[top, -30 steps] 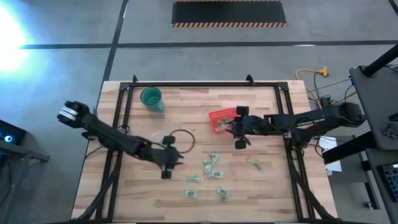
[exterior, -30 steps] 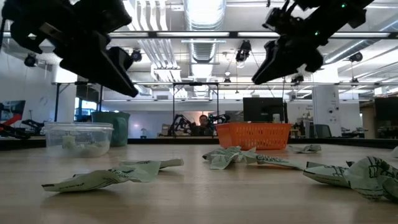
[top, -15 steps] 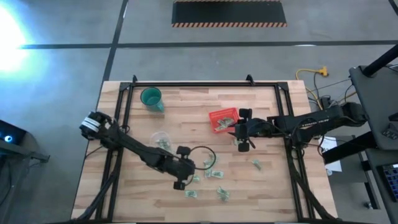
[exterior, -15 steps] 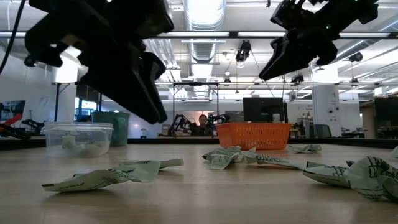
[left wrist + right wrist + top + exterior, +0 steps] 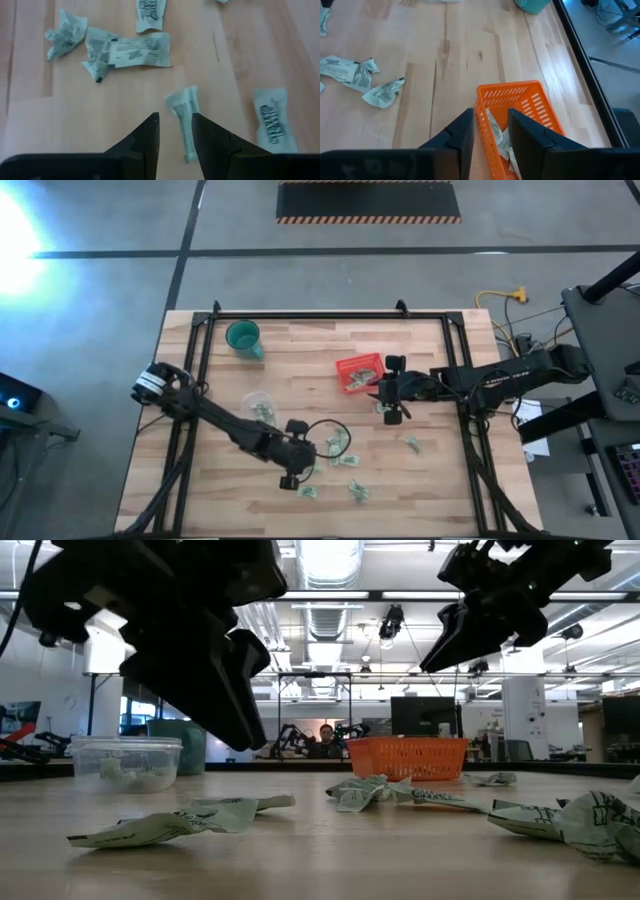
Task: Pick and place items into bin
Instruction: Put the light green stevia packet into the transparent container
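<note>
Crumpled pale packets [image 5: 390,792] on wooden table [image 5: 320,860], orange basket [image 5: 407,757] behind.

Bright overhead strip lights backlight the low view; strong glare whitens the high view's left edge.

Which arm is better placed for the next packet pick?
Left, probably. The left gripper hangs open over the scattered packets, a crumpled packet just ahead of its fingertips. The right gripper is open too, but sits at the red basket, away from the loose pile.
</note>
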